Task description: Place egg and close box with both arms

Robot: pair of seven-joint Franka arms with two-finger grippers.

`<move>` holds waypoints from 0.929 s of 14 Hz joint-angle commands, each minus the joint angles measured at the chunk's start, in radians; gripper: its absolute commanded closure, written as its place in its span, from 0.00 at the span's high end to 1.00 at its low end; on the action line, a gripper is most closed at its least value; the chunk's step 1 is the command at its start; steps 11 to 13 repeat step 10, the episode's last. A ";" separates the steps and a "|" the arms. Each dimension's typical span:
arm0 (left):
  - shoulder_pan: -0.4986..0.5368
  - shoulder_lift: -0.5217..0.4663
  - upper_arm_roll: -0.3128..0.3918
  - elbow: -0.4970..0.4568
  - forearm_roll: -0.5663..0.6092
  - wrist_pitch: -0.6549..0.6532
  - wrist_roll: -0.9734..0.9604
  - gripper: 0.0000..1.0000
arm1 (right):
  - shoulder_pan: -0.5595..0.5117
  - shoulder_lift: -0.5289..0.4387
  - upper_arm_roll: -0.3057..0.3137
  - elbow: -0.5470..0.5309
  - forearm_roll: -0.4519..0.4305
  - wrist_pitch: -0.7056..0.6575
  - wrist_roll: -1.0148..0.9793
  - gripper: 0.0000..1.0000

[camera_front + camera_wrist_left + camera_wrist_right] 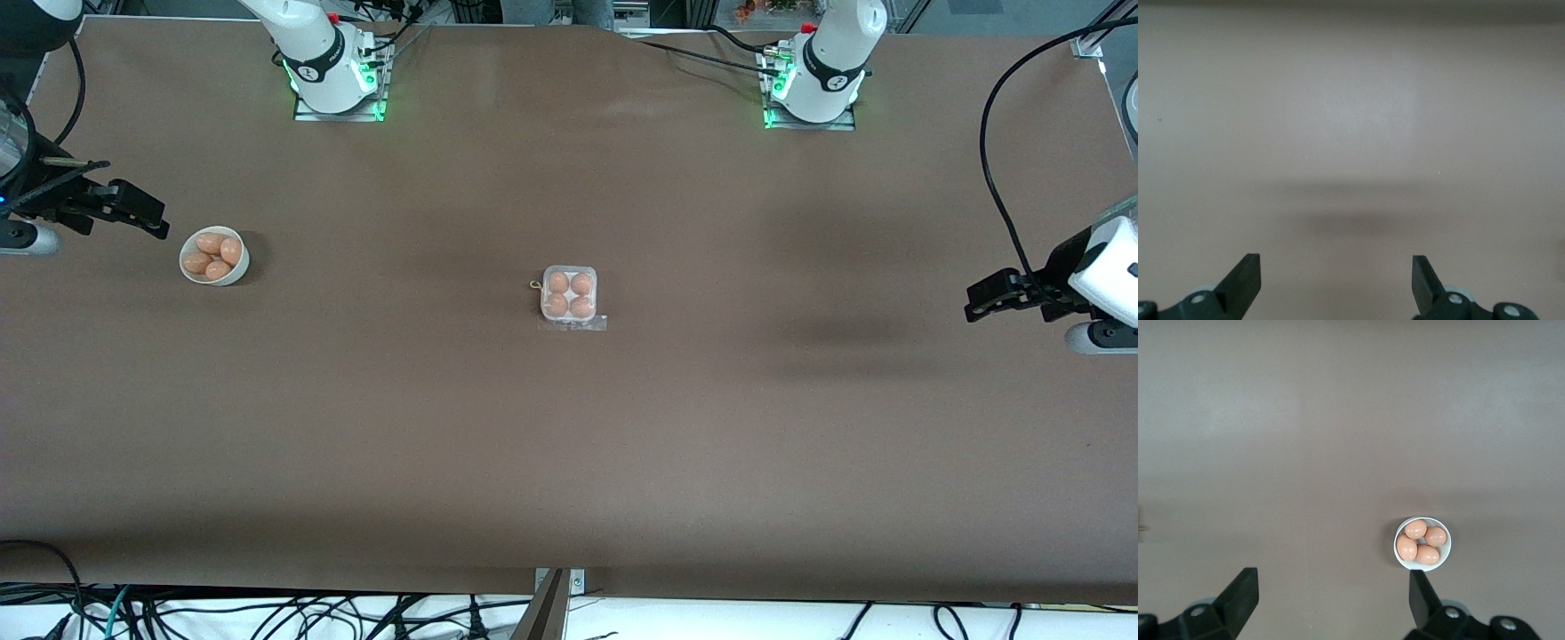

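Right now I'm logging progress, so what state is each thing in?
box: mid-table, all four cells filled with eggs; lid looks shut, hard to tell.
bowl: toward the right arm's end, upright, holding four eggs.
left hand: open, empty, over bare table.
right hand: open, empty, beside the bowl.

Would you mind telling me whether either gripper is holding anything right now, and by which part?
Nothing is held: the left gripper and the right gripper are both open and empty, the left over bare table and the right beside the bowl.
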 commanded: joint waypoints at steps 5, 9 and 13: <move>0.001 -0.031 0.007 -0.018 -0.017 -0.060 0.014 1.00 | -0.013 0.004 0.005 0.014 0.005 -0.005 -0.004 1.00; 0.005 -0.030 0.007 -0.015 -0.014 -0.099 0.021 1.00 | -0.013 0.004 0.004 0.014 0.005 -0.005 -0.004 1.00; 0.007 -0.031 0.007 -0.015 -0.014 -0.100 0.021 1.00 | -0.013 0.004 0.004 0.014 0.007 -0.005 -0.004 1.00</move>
